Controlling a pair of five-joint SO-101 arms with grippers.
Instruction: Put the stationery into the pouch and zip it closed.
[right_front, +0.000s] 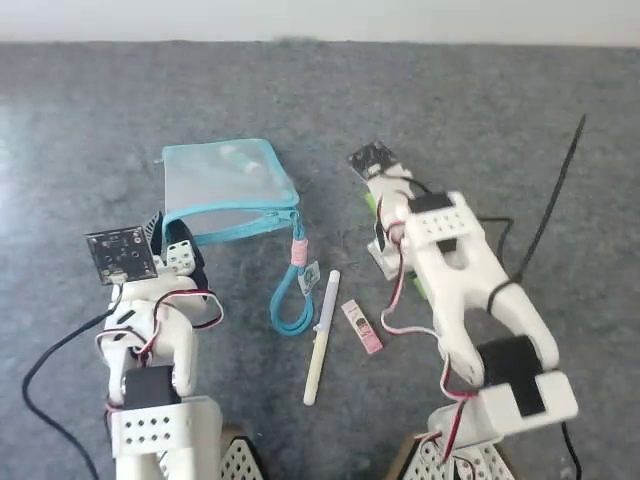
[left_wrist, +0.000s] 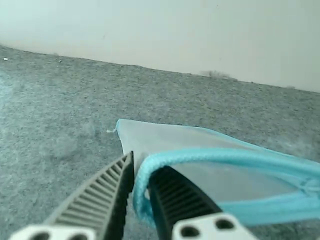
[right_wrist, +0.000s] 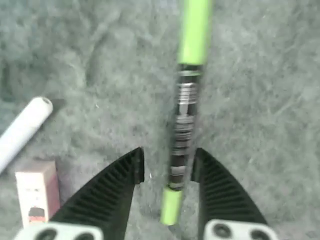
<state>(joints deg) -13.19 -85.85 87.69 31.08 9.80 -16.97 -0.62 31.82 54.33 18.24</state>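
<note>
Grey felt bench (right_front: 480, 110) carries everything. L arm (right_front: 150, 370) stands at near left, R arm (right_front: 480, 310) at near right, both pointing toward the far side. Teal see-through pouch (right_front: 228, 190) is left of centre w/ its zip edge held up off the bench on the near side. A pale thing shows through its far part, can't tell what. Left end effector (left_wrist: 141, 167) is at the pouch's near-left corner, clamped on the teal rim, which runs between the two ribbed fingers (left_wrist: 100, 200). Teal strap loop (right_front: 290, 302) hangs off the pouch's near-right corner via a pink link and lies on the bench toward the near side. White pen (right_front: 322, 335) lies centre, running near-to-far betw. the arms, its far end just right of the strap loop. Green pen (right_wrist: 183, 125) w/ black mid-section lies right of centre under the R arm's wrist. Right end effector (right_wrist: 168, 152) is open astride it, one finger each side, pen in the gap, not pinched. Small pink box (right_front: 361, 326) sits just right of the white pen, apart from it.
</note>
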